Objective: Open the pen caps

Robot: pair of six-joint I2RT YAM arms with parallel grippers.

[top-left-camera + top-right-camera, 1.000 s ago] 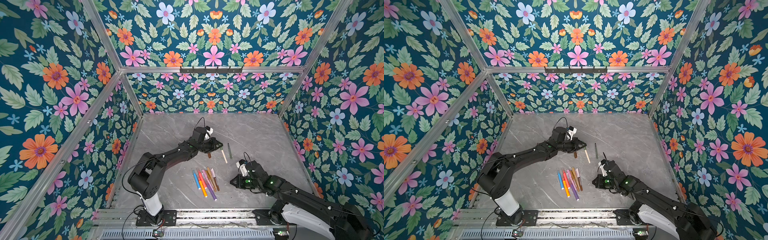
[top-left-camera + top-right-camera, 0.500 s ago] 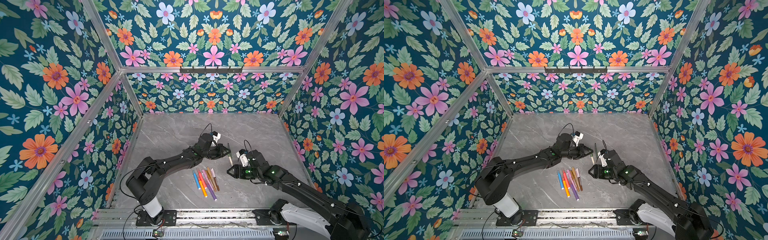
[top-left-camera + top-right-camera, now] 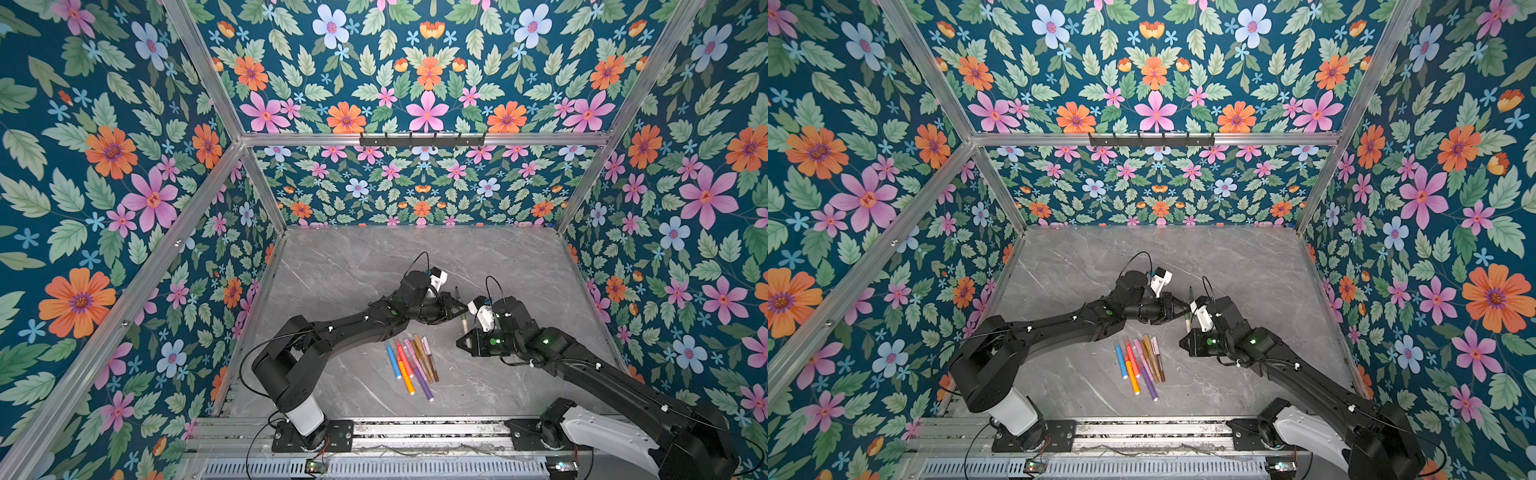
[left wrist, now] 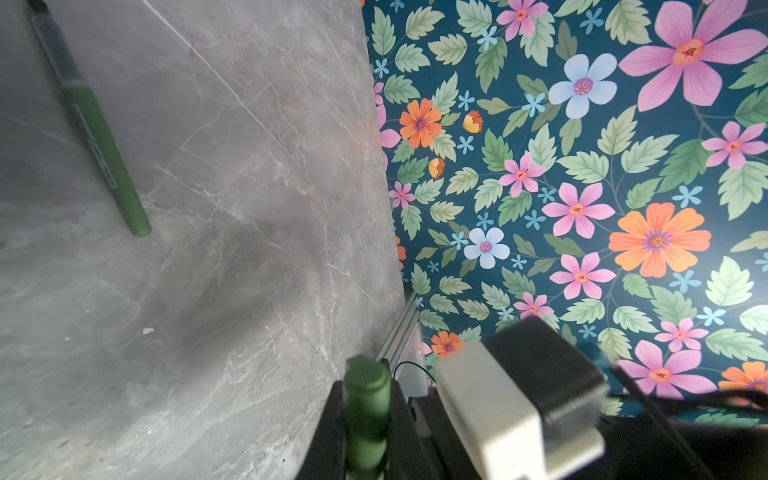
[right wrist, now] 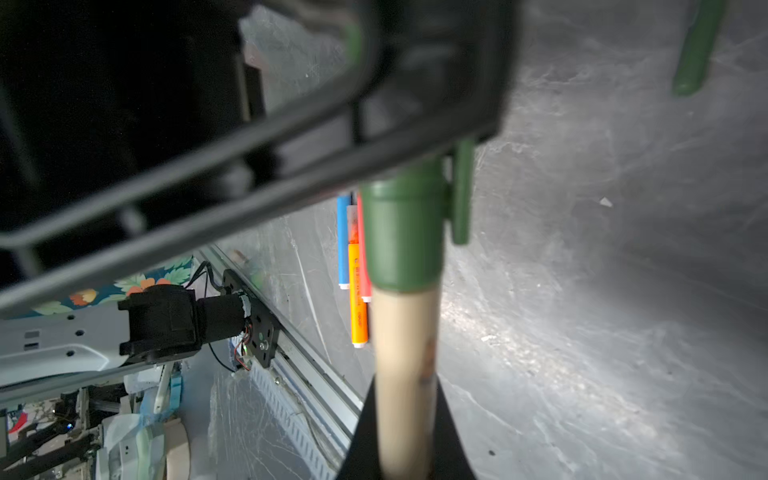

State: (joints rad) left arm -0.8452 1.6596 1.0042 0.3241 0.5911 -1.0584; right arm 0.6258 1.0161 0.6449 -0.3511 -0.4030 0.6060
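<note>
Both arms have closed in over mid-table: the right gripper (image 3: 465, 341) pinches a smooth tan pen (image 5: 405, 353), long axis toward the back wall, its olive cap (image 5: 402, 237), a clipped plastic cylinder, clamped in the left gripper (image 3: 457, 309)

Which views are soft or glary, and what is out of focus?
Right wrist view: the left gripper is a dark blur, the green plastic pen cap and tan pen barrel are soft, glare streaks the grey marble tabletop. Left wrist view: that cap and the white camera housing are blurred. Both top views: crisp, evenly lit.
</note>
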